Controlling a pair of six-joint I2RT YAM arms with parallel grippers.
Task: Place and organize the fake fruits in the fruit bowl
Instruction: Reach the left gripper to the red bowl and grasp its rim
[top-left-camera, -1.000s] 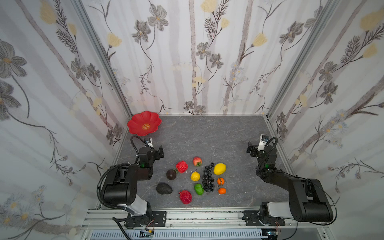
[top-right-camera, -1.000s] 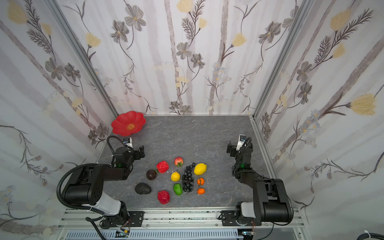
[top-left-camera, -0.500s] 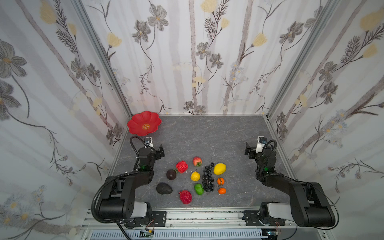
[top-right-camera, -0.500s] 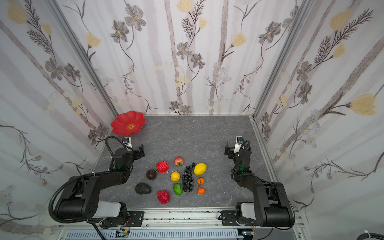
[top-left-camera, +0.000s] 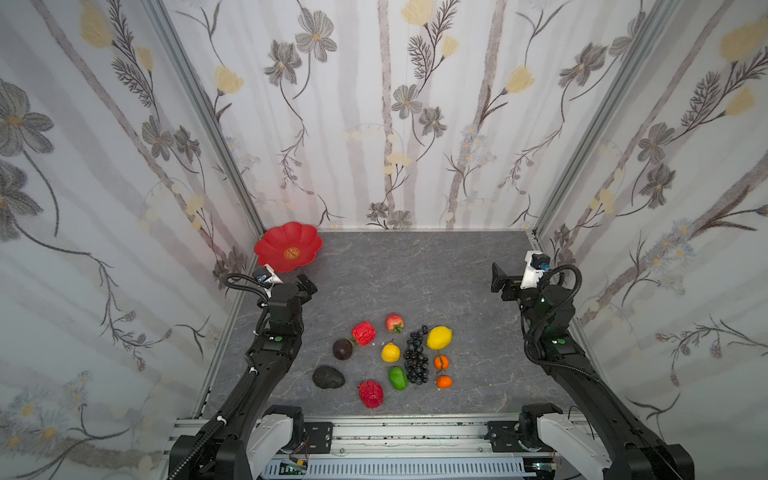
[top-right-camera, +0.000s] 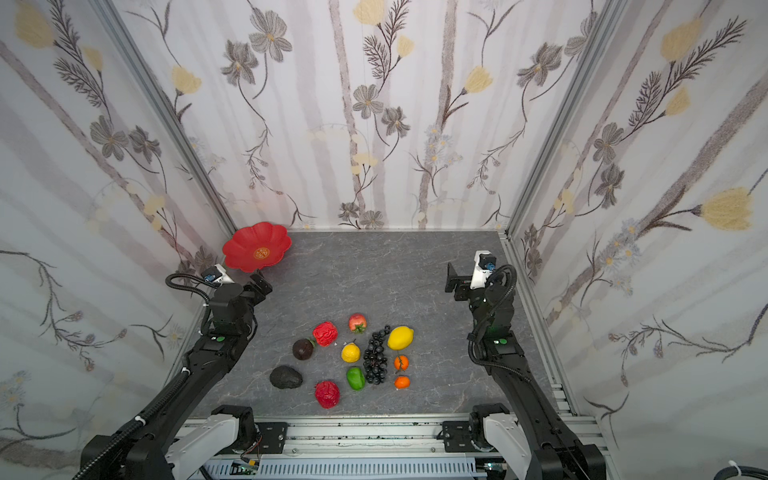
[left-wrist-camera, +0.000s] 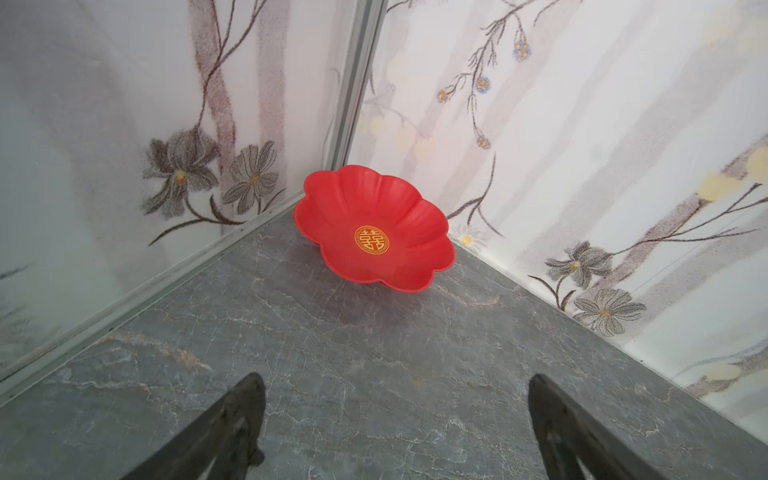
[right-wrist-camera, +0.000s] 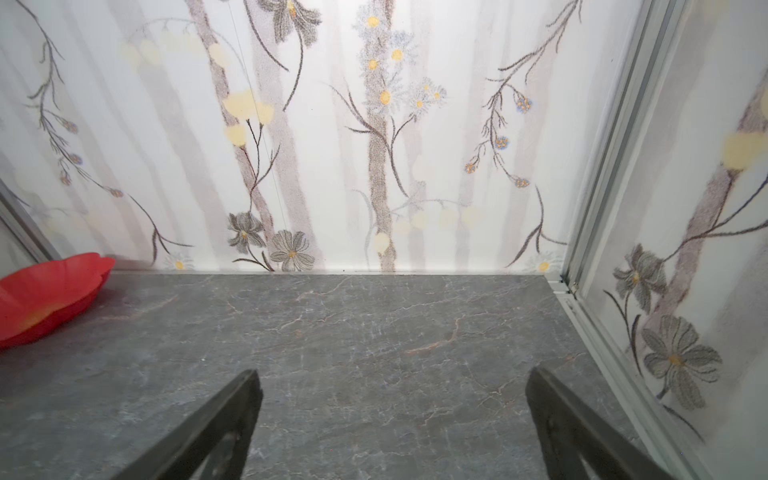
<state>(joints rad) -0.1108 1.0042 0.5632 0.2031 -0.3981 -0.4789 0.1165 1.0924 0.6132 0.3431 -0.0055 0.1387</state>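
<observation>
Your left wrist view shows the fruit bowl (left-wrist-camera: 353, 195) whole: glossy red, petal-rimmed, gold emblem centred. The fake fruits (top-left-camera: 439, 337) appear in both top views only, perhaps eleven, clustered well apart from it. The left gripper (left-wrist-camera: 395, 386), near the bowl, and the right gripper (right-wrist-camera: 390, 378) both gape empty.

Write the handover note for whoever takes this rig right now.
Left gripper: open, empty, facing the fruit bowl.
Right gripper: open, empty, over bare table.
Bowl: far-left corner, empty, upright on the table.
Fake fruits: all clustered on the table near the front, grape bunch among them.
Done: nothing placed.
Left: move every fruit into the bowl and arrange them.
</observation>
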